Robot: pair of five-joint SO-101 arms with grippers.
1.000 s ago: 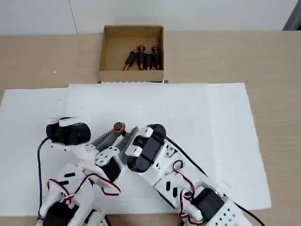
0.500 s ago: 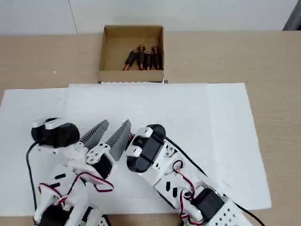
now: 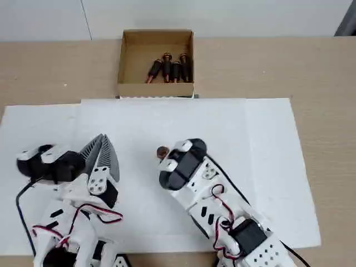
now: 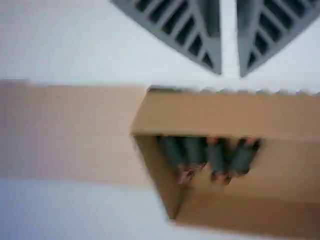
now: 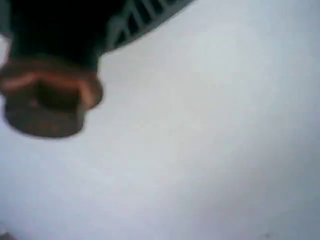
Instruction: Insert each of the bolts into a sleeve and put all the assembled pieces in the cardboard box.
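Well ahead of the right claw [image 3: 169, 157], past its tip, stands the cardboard box [image 3: 156, 89]. This claw is clenched on the bolt [image 3: 162, 151], head protruding. Alongside, the left claw [image 3: 102, 139] is closed, empty.

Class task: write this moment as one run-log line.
left gripper nearly shut, empty, over paper | right gripper shut on bolt | cardboard box: four assembled pieces
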